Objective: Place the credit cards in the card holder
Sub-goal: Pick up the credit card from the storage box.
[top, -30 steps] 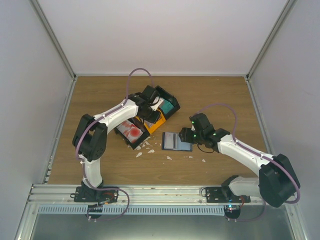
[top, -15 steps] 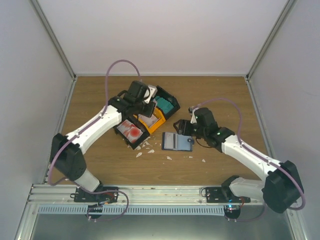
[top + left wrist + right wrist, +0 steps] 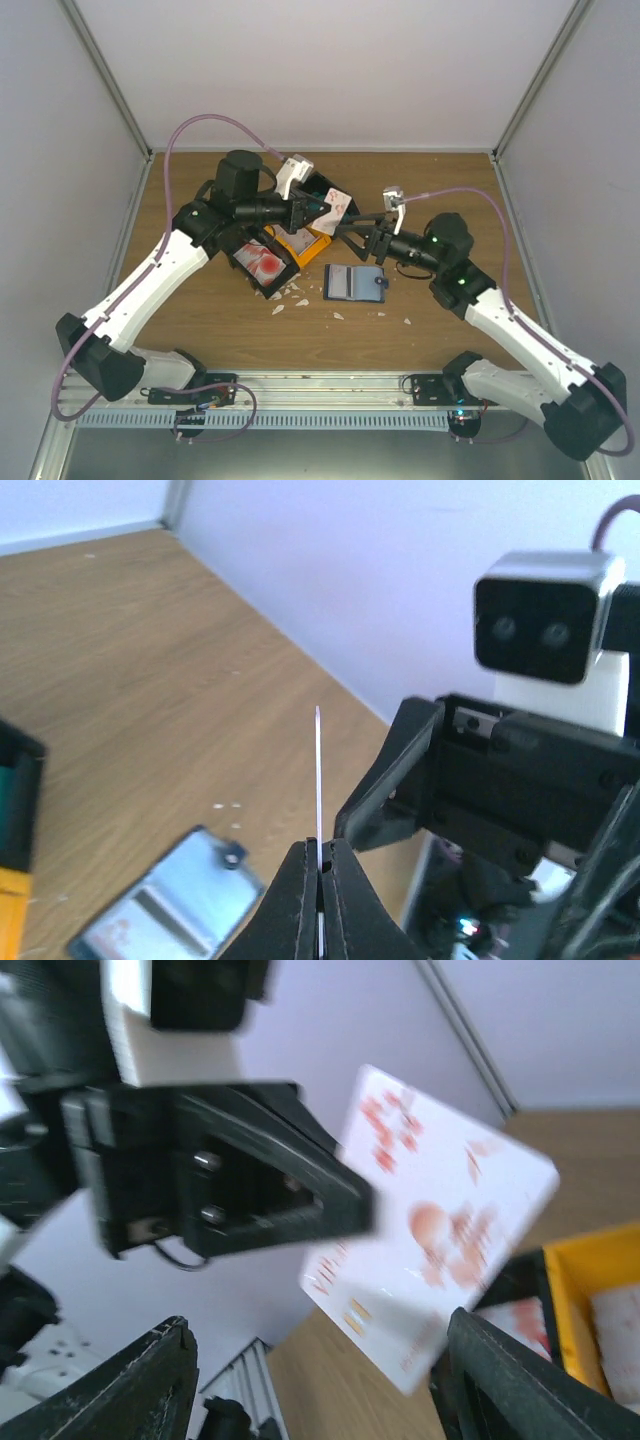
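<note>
Left gripper (image 3: 321, 860) clamps white-red card (image 3: 440, 1250) mid-air. Right gripper (image 3: 318, 1380) wide open, just right of card. Holder (image 3: 354, 283) on table (image 3: 200, 325), nearer.

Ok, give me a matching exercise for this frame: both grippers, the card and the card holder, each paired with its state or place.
Things:
1. left gripper
2. right gripper
3. card holder
4. card

States or places:
A. lying unfolded on the table
B. shut on the card
C. fingers wide apart, gripping nothing
D. up in the air, pinched by one edge

Pairs: 1-B, 2-C, 3-A, 4-D
</note>
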`<state>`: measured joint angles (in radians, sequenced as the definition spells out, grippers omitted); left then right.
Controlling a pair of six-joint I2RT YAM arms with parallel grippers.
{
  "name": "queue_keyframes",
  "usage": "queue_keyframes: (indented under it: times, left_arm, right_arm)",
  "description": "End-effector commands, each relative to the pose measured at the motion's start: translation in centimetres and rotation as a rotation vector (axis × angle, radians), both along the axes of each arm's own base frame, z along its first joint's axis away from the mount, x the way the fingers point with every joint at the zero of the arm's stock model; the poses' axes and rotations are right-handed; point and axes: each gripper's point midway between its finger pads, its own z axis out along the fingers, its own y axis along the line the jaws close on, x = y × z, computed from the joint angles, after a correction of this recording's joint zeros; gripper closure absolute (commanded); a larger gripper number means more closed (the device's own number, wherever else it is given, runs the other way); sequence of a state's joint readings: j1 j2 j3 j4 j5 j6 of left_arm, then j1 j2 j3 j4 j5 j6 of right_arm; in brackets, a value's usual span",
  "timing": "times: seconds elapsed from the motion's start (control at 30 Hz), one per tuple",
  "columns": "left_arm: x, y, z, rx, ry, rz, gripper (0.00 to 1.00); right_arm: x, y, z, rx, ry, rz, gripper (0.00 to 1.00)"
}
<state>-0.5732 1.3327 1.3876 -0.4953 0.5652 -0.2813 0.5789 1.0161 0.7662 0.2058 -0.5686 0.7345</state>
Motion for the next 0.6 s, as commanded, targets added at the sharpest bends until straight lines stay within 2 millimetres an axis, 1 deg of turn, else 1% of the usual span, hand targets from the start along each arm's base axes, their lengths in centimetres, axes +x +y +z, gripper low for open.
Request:
queue_keyframes:
  times: [0.0, 0.07, 0.13, 0.2, 0.37, 0.5, 0.57]
  left_arm:
    - [-3.8, -1.0, 4.5, -0.148, -0.004, -0.193, 1.00]
    - [-4.7, -1.2, 5.2, -0.182, 0.008, -0.240, 1.00]
    - [-5.2, -1.2, 5.8, -0.209, 0.014, -0.260, 1.00]
    - [-5.3, -1.1, 6.3, -0.225, 0.003, -0.253, 1.00]
    - [-3.7, 0.0, 6.6, -0.226, -0.023, -0.118, 1.00]
    - [-4.0, 0.2, 7.0, -0.284, -0.018, -0.112, 1.00]
    - [-4.4, 0.1, 7.3, -0.315, -0.008, -0.132, 1.00]
  right_arm:
    - [-3.1, -0.7, 4.5, 0.105, -0.149, 0.076, 0.31]
    - [-3.3, -0.9, 4.8, 0.102, -0.161, 0.068, 0.31]
    - [-3.5, -0.8, 4.9, 0.099, -0.162, 0.080, 0.31]
    - [-3.5, -0.8, 4.8, 0.092, -0.150, 0.077, 0.31]
    - [-2.7, -1.2, 4.2, 0.075, -0.125, 0.022, 0.36]
    - [-2.1, -1.2, 3.6, 0.069, -0.094, -0.002, 0.39]
    - [-1.9, -0.8, 3.8, 0.081, -0.077, 0.014, 0.40]
